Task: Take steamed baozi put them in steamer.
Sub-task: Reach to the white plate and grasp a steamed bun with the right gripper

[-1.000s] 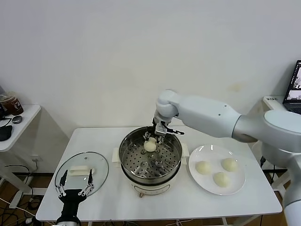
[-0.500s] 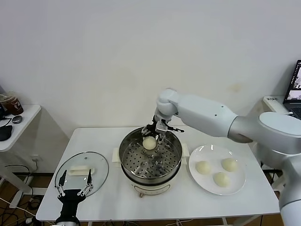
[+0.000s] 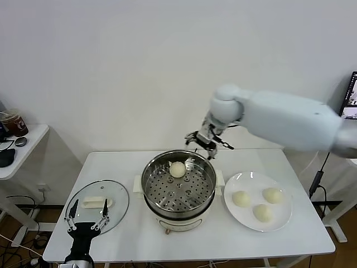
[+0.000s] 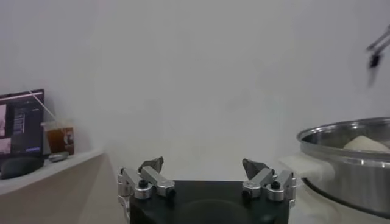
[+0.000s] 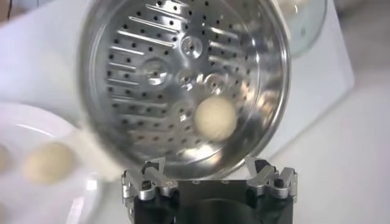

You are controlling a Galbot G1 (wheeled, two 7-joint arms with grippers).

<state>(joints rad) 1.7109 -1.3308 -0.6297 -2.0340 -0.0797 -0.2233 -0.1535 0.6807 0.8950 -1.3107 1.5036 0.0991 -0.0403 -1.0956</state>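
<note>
With one pale cream-white dome-shaped bun (image 3: 177,169) on the perforated tray of the shiny round stainless-steel steamer (image 3: 207,190), three buns (image 3: 241,198) remain on the flat white plate (image 3: 283,219). Right tool (image 3: 207,141): wide, empty, above the rim. Left tool (image 3: 88,221): wide, idle at the front left of the worktop (image 3: 240,240).

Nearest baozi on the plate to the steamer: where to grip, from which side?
Grip the left baozi across its rounded sides, coming straight down with the open right gripper. It sits dome-up on the plate, apart from the other two, so fingers likely fit either side.
</note>
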